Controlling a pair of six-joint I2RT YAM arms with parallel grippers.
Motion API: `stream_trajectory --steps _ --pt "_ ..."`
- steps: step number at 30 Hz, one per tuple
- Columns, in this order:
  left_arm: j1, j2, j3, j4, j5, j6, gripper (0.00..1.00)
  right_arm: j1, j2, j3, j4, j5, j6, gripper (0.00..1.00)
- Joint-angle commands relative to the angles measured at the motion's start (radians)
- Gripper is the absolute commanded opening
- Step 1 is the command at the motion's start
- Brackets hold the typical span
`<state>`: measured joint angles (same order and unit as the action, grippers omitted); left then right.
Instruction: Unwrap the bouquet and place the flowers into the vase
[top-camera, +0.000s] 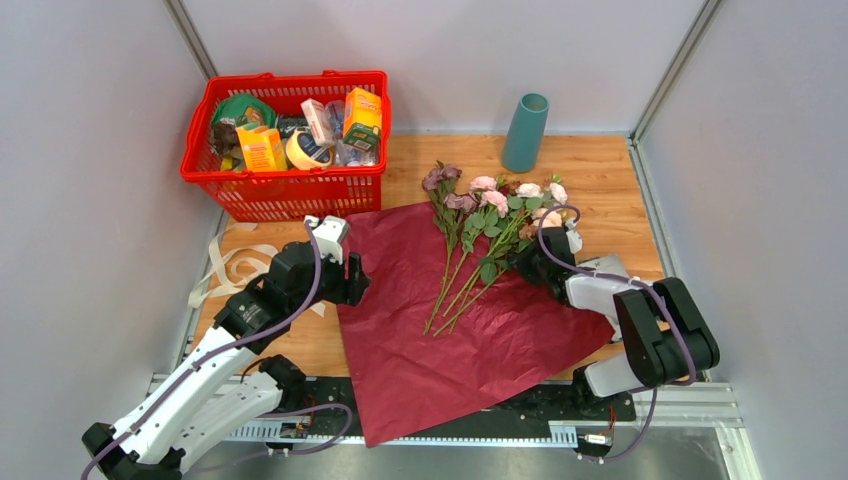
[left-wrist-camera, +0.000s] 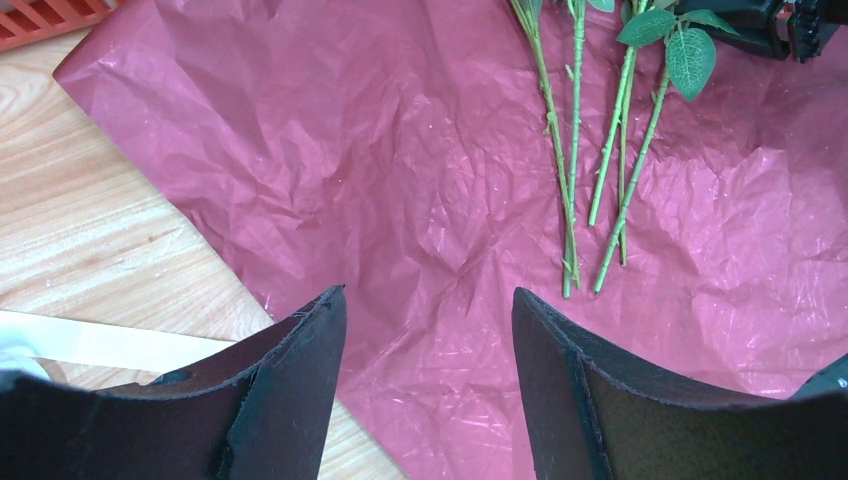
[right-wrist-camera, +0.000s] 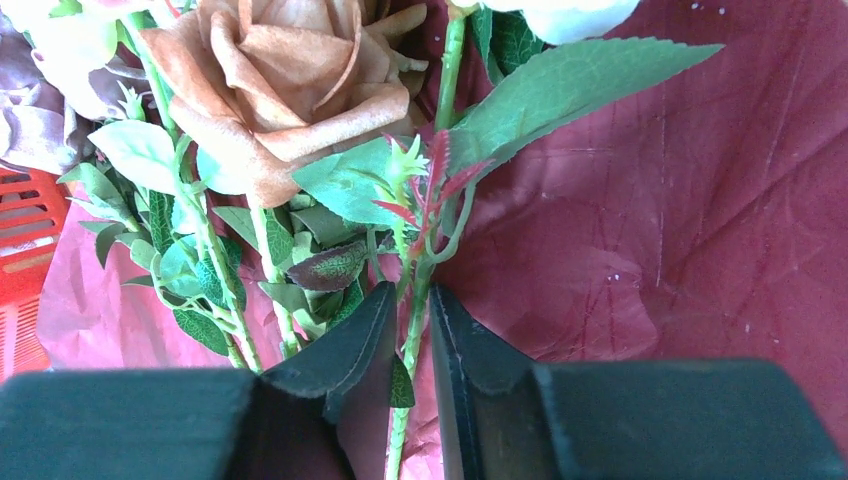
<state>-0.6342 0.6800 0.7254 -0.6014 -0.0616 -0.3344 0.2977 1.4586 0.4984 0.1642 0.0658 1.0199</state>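
The right gripper (right-wrist-camera: 415, 300) is closing around one green stem (right-wrist-camera: 412, 325) among the flowers (top-camera: 480, 235), which are lying across the spread burgundy paper (top-camera: 450, 330). The left gripper (left-wrist-camera: 430, 300) is hovering wide open over that paper, and the vase (top-camera: 525, 132) is standing upright well behind.

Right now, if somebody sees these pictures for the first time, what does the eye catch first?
The wide burgundy paper spread flat in the middle of the table, with the flowers lying loose across its far part. The right end effector is closing on one stem there. Behind, a red basket full of packages sits far left, and the teal vase stands upright to its right.
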Motion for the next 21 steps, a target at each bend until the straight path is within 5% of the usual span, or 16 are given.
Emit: stream_trajectory --steps 1,12,21 --pt "-0.001 -0.002 0.003 0.02 -0.012 0.011 0.7 -0.006 0.023 0.009 0.009 0.017 0.011 0.24" --pt "-0.001 0.003 0.003 0.018 -0.018 0.006 0.7 -0.003 -0.032 -0.004 0.001 0.042 -0.01 0.05" --pt "-0.001 0.01 0.005 0.015 -0.023 0.005 0.7 -0.003 -0.24 -0.032 -0.051 0.038 -0.001 0.02"
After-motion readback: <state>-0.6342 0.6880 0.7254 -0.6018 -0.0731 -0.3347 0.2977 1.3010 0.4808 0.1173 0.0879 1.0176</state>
